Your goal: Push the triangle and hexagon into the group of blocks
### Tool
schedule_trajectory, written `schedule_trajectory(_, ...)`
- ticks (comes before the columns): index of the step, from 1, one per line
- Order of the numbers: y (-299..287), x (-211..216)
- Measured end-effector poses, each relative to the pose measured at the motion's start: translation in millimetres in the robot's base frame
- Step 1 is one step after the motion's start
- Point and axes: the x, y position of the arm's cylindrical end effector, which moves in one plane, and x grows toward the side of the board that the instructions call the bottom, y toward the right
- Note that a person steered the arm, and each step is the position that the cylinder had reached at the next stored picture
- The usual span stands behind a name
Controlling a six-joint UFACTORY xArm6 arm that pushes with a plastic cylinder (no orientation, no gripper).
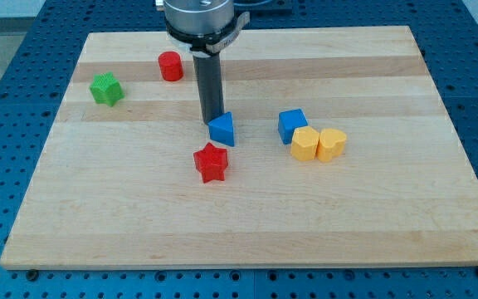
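Red star [212,163] sits below blue triangle [222,129], which is right by my tip [212,122].

"What was on the tabletop [372,216]?"

"It was a big board of light wood. A green star [105,89] sat near the view's top left corner."

"Was there another star?"

"Yes, a red star [211,163]. It lay near the middle, lower down, and well apart from the green one."

"What was around the wood?"

"A blue floor [7,124] with little holes showed on every side."
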Motion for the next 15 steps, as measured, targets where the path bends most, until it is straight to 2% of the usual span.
schedule_trajectory(2,-29.0,31.7)
schedule_trajectory(7,77.4,30.4)
schedule_trajectory(8,56.8,30.4)
schedule_trajectory(9,8.5,30.4)
schedule_trajectory(12,-85.4,30.4)
schedule_trajectory(15,-146.7,32.8)
